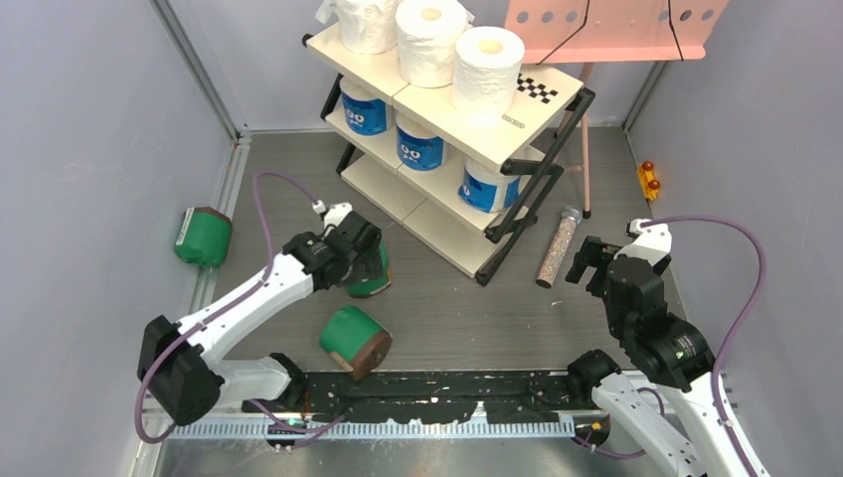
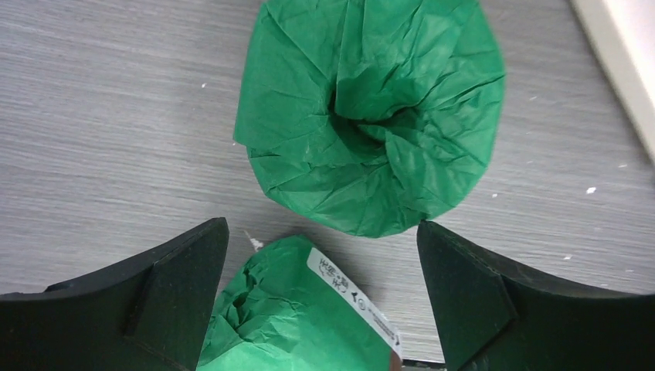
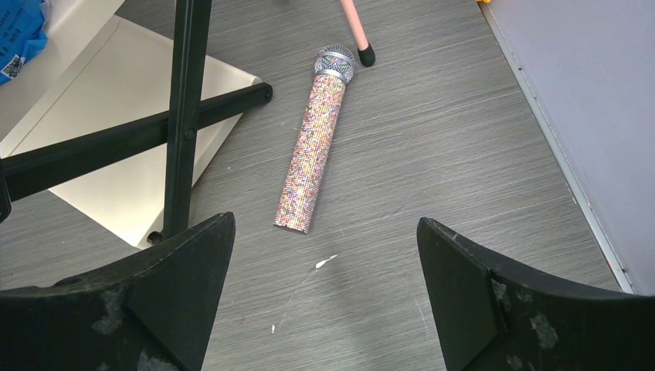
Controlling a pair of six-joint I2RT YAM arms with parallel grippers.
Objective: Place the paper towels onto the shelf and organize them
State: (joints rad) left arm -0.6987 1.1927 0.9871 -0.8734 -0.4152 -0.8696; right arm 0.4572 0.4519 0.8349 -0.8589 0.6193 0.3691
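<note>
The shelf (image 1: 497,139) holds three white rolls (image 1: 429,40) on its top tier and three blue-wrapped rolls (image 1: 420,145) on its middle tier; its bottom board (image 1: 437,224) is bare. Three green rolls are on the floor: one far left (image 1: 204,237), one lying near the arm bases (image 1: 355,341), and one upright (image 1: 372,278) under my left gripper (image 1: 360,246). In the left wrist view the left gripper (image 2: 321,226) is open above the floor, the upright green roll (image 2: 369,116) just beyond its fingertips and the lying one (image 2: 293,317) below them. My right gripper (image 1: 587,263) is open and empty.
A thin speckled tube (image 1: 558,246) lies right of the shelf, ahead of my right gripper (image 3: 325,222) in the right wrist view (image 3: 313,147). The shelf's black frame (image 3: 181,116) stands to its left. A pink music stand (image 1: 606,25) is behind the shelf. A small orange object (image 1: 648,180) sits by the right wall.
</note>
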